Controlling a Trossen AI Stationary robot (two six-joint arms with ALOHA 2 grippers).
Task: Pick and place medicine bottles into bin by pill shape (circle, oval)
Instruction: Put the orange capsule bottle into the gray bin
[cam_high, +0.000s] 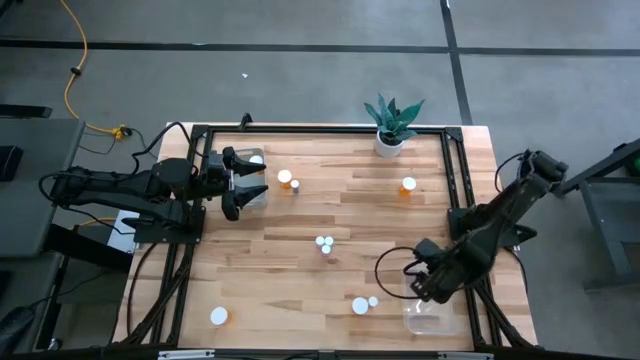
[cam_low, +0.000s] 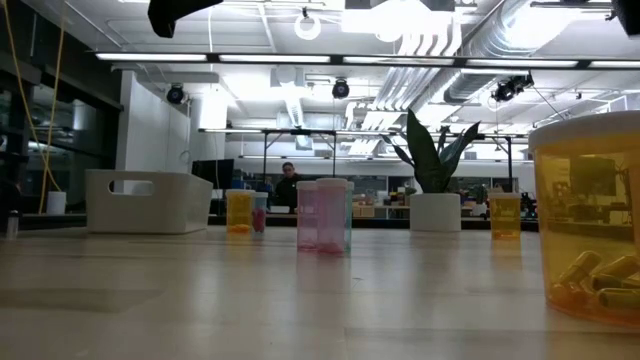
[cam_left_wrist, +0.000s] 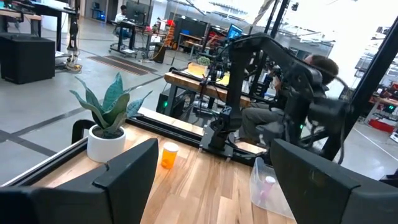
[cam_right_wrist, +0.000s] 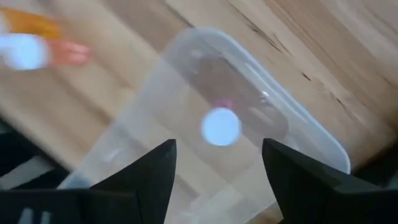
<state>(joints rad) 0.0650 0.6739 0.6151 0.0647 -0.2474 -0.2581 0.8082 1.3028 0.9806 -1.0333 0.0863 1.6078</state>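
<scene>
My right gripper (cam_high: 425, 285) hangs open, pointing down, over the clear bin (cam_high: 432, 318) at the table's near right corner. In the right wrist view a white-capped pinkish bottle (cam_right_wrist: 221, 126) sits inside that bin (cam_right_wrist: 292, 134), below the open fingers (cam_right_wrist: 217, 171) and apart from them. My left gripper (cam_high: 248, 185) waits open and level at the far left, above a second bin (cam_high: 258, 196). Loose medicine bottles stand on the table: two (cam_high: 285, 177) near the left gripper, one (cam_high: 408, 185) at the far right, a pair (cam_high: 324, 243) in the middle, two (cam_high: 362, 304) near the right bin, one (cam_high: 218, 316) at the near left.
A potted plant (cam_high: 390, 125) stands at the far edge, with black frame rails (cam_high: 458, 170) along the table's sides. In the low view an orange bottle (cam_low: 590, 225) is close on the right, a pinkish pair (cam_low: 322, 214) is in the middle, and a white bin (cam_low: 150, 200) is on the left.
</scene>
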